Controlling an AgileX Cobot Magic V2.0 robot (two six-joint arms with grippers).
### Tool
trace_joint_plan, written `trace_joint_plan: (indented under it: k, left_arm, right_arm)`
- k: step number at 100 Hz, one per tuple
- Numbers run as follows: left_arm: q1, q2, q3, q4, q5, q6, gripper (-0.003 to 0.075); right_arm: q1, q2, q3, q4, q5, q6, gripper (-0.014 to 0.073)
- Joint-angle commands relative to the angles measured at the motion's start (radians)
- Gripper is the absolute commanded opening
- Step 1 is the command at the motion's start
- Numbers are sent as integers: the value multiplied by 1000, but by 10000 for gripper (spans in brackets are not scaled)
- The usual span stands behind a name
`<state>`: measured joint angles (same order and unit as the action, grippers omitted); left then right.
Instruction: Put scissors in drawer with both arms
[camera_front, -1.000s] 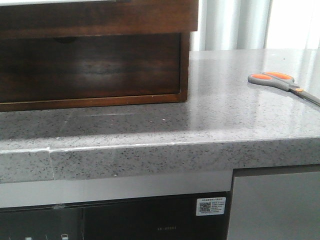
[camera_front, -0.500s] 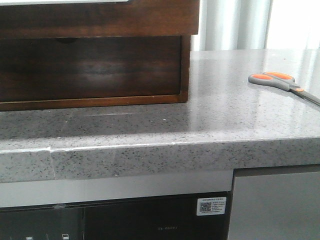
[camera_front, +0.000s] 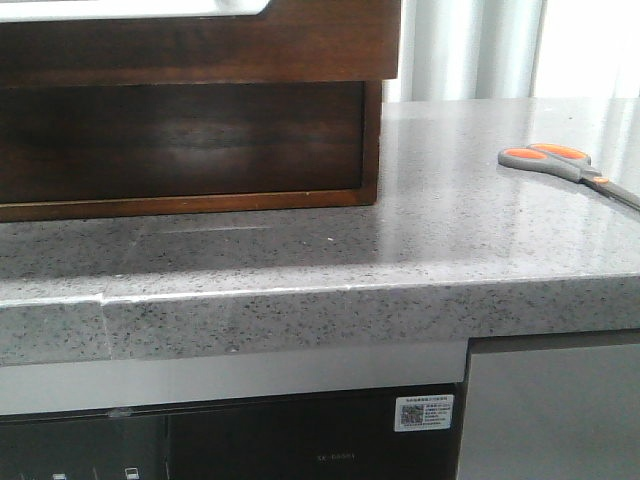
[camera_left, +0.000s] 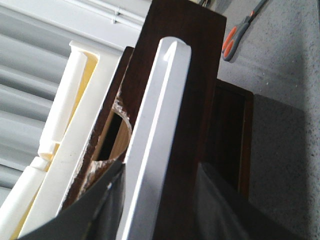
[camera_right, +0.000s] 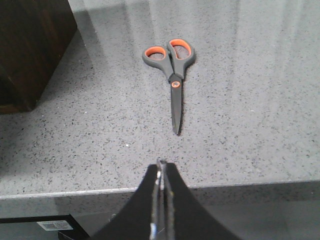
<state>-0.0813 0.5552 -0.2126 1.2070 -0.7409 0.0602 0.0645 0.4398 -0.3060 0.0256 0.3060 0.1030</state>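
Note:
The scissors (camera_front: 560, 165) lie flat on the grey speckled counter at the far right, their orange-lined handles pointing away from the counter's front edge. In the right wrist view the scissors (camera_right: 172, 75) lie ahead of my right gripper (camera_right: 162, 167), which is shut and empty above the counter's front edge. The drawer (camera_front: 200, 45) is a dark glossy front with a white strip on top, standing out from the wooden box. My left gripper (camera_left: 160, 200) straddles the drawer (camera_left: 195, 100), one finger on each face, shut on it. Neither gripper shows in the front view.
The wooden box's lower part (camera_front: 180, 140) stands on the counter (camera_front: 400, 250) at the left. Behind the drawer front are a brown panel with a semicircular notch (camera_left: 112, 137) and cream plastic parts (camera_left: 65, 115). A dark appliance with a label (camera_front: 424, 411) sits under the counter.
The drawer front has come out toward the camera. It looms larger and lower in the front view, and more of its white strip shows. The scissors have not moved.

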Motion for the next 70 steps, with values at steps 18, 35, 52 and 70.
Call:
trace_joint_plan:
  k: [18, 35, 52, 70]
  left_arm:
    - [-3, 4, -24, -389, -133, -19, 303]
    - [-3, 4, -24, -496, -150, -73, 298]
    - [-3, 2, -24, -506, -184, -96, 295]
    - [-3, 2, -24, -508, -203, -99, 295]
  right_arm:
    - [4, 68, -41, -1, -75, -4, 33]
    - [4, 198, -116, -8, -78, -4, 316]
    - [4, 363, -257, -63, -53, -5, 404]
    - [4, 597, -480, -68, 89, -5, 404]
